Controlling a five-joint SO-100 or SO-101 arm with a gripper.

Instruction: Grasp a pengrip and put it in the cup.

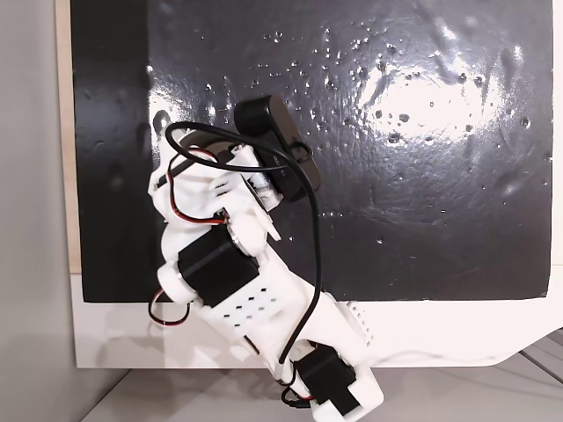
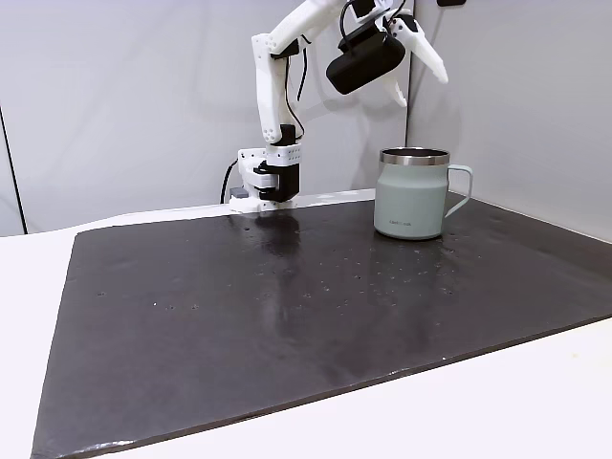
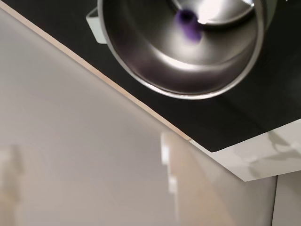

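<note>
The cup [image 2: 411, 196] stands on the black mat at the back right of a fixed view; its outside is pale grey-green, with a shiny silver rim and a handle on its right. My gripper [image 2: 419, 84] hangs open above it, its white fingers [image 2: 394, 93] spread and holding nothing. From above, the wrist view looks into the cup's [image 3: 155, 56] silver inside, where the purple pengrip [image 3: 187, 21] shows slightly blurred near the bottom. The arm [image 1: 229, 264] covers the cup in the fixed view from above.
A black mat [image 2: 287, 316] covers most of the white table, and its wide middle and front are bare. The arm's base [image 2: 268, 182] stands at the mat's back edge. A grey wall rises close behind the cup, and the mat's edge [image 3: 141, 106] runs near it.
</note>
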